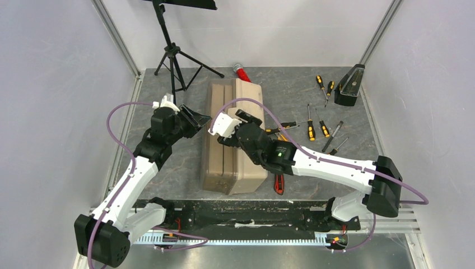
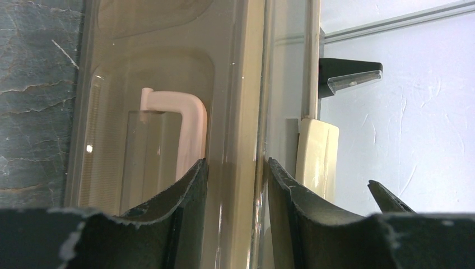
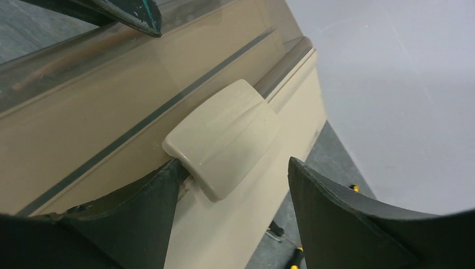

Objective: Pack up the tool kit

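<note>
The tan translucent tool kit (image 1: 246,162) lies closed at mid-table. My left gripper (image 1: 197,119) is at its left side. In the left wrist view the jaws (image 2: 236,162) are shut on a raised edge of the lid (image 2: 241,101); the cream handle (image 2: 187,126) shows through the plastic. My right gripper (image 1: 215,130) hovers over the box. Its jaws (image 3: 235,162) stand open round a cream latch (image 3: 224,137): the left finger (image 3: 162,196) touches it, the right finger is apart. Several black-orange screwdrivers (image 1: 310,126) lie to the right. A red utility knife (image 1: 278,184) lies by the box's near right corner.
A red glittery cylinder (image 1: 242,73) lies behind the box. A black wedge-shaped metronome (image 1: 350,87) stands at the back right. A black tripod stand (image 1: 175,59) rises at the back left. Grey walls close in both sides.
</note>
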`<state>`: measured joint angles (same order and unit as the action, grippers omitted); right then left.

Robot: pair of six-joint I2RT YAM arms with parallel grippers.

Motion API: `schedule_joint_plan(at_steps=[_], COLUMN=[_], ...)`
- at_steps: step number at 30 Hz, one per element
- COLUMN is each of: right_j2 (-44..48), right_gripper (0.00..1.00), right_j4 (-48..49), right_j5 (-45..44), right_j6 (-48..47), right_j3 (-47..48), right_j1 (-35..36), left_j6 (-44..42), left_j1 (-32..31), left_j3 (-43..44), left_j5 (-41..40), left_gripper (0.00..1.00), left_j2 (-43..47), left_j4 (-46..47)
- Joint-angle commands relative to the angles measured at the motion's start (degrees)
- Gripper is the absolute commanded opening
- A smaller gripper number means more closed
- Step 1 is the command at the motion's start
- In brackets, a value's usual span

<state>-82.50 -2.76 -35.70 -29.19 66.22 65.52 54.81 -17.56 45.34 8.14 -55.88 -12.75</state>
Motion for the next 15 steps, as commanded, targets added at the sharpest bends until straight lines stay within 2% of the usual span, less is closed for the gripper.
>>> schedule_joint_plan(at_steps=[1,4,8,15], right_j2=[1.3,2.1,2.8,7.9], right_gripper=[0.72,0.72,0.72,0.72], right_j4=[-2.6,-1.4,0.4,5.7], right_j5=[2.2,2.8,-0.4,0.5], right_j6=[9.3,11.7,14.9,26.2], right_j3=[2.7,2.0,1.0,-4.8], right_j1=[-2.5,-2.8,-3.5,-7.2], left_j6=[-2.3,-2.2,-2.2,-2.2], left_j1=[-1.2,-1.2,-1.3,-1.2], left_j3=[1.2,1.1,0.9,0.7], left_j5=[0.9,0.8,0.7,0.5], left_gripper=[0.24,0.24,0.24,0.24], left_j2=[-0.1,0.1,0.3,0.7], left_j4=[-2.5,-2.5,-2.6,-2.7])
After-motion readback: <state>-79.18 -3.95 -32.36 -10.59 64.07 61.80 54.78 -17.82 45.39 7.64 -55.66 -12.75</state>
